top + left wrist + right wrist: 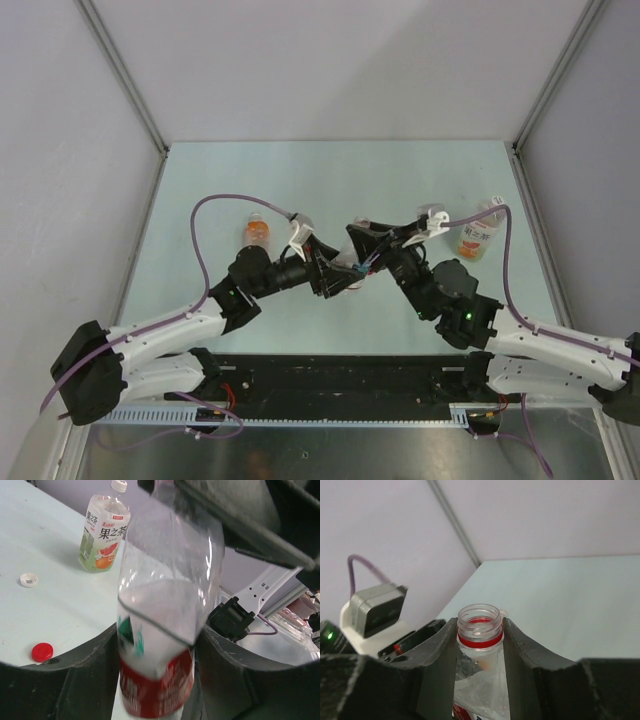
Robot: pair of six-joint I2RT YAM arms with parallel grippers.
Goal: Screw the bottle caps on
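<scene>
Only my right gripper holds the clear bottle with the red-and-white label (pixel 160 630) off the table. My left gripper (pixel 157 650) is still part open around its body, a dark finger (pixel 85 680) on each side. Up at the neck my right gripper (pixel 479 630) is shut just below the open, capless mouth (pixel 479 617) with its red ring. In the top view the two grippers meet at mid-table, left (pixel 338 275) and right (pixel 368 250). A red cap (pixel 42 652) and a white cap (pixel 29 580) lie loose on the table.
The white-labelled bottle (pixel 102 537) stands at the right (pixel 476 238) with a white cap (pixel 119 485) on it. The bottle with orange liquid (pixel 257 232) lies left of centre, close to the left arm's purple cable (pixel 200 250). Grey walls enclose the table (pixel 330 170).
</scene>
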